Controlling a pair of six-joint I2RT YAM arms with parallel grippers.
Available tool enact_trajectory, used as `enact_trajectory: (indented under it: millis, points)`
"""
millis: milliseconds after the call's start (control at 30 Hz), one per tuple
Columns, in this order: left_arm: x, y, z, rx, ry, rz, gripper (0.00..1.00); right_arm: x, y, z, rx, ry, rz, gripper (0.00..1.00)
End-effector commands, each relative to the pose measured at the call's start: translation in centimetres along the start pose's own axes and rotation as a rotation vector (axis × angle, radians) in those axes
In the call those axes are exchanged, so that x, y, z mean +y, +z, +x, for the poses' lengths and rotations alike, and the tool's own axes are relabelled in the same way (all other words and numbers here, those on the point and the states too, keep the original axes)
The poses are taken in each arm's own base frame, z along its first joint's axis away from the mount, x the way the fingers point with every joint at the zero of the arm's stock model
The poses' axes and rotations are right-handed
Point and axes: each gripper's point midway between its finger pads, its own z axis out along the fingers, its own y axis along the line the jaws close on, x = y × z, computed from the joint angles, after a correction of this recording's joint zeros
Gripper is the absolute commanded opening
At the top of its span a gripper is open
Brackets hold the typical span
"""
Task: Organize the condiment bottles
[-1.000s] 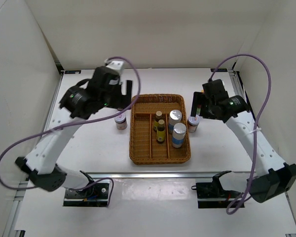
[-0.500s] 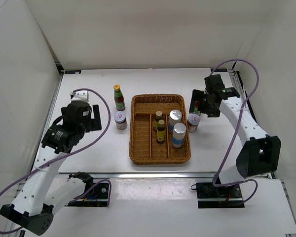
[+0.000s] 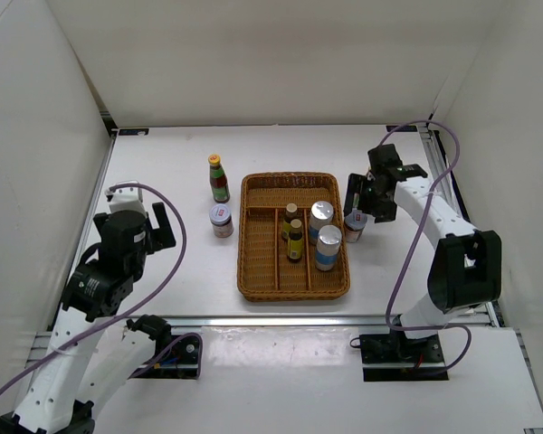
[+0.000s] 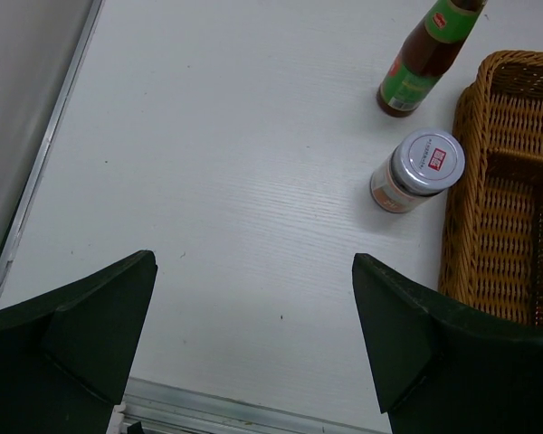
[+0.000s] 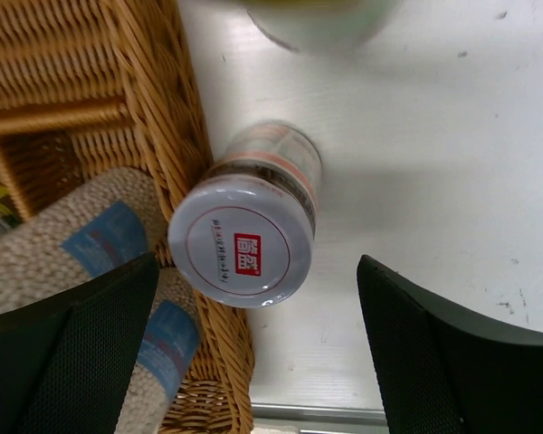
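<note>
Pulled back toward the lower left since the earlier view, the left gripper (image 4: 253, 257) hangs with fingers apart and empty. To its right on the table stand a tall bottle (image 3: 218, 177) and, below it, a white-lidded jar (image 3: 221, 220), just left of the wicker tray (image 3: 294, 287). In the tray, two tiny bottles (image 3: 295, 240) fill the middle lane and two cylinders (image 3: 328, 248) the right lane. At upper right, the right gripper (image 5: 255, 259), fingers apart, hovers over a second jar (image 3: 354, 225) just beside the tray's right wall.
</note>
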Motion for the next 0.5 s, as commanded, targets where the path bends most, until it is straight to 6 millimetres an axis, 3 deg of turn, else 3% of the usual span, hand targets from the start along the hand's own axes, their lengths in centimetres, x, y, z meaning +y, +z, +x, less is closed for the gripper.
enact_trajectory:
  millis: [0,167,467]
  points:
    - [0.0,0.5,-0.5,-0.022,-0.017,-0.02,1.0,0.5,0.8,0.7,0.011,-0.019,-0.02,0.92]
    - [-0.3,0.7,-0.3,-0.009,-0.013,-0.005,1.0,0.2,2.0,1.6,0.048,-0.008,-0.006,0.89]
    - [-0.3,0.7,-0.3,-0.009,-0.013,-0.005,1.0,0.1,3.3,2.2,0.084,-0.036,0.003,0.69]
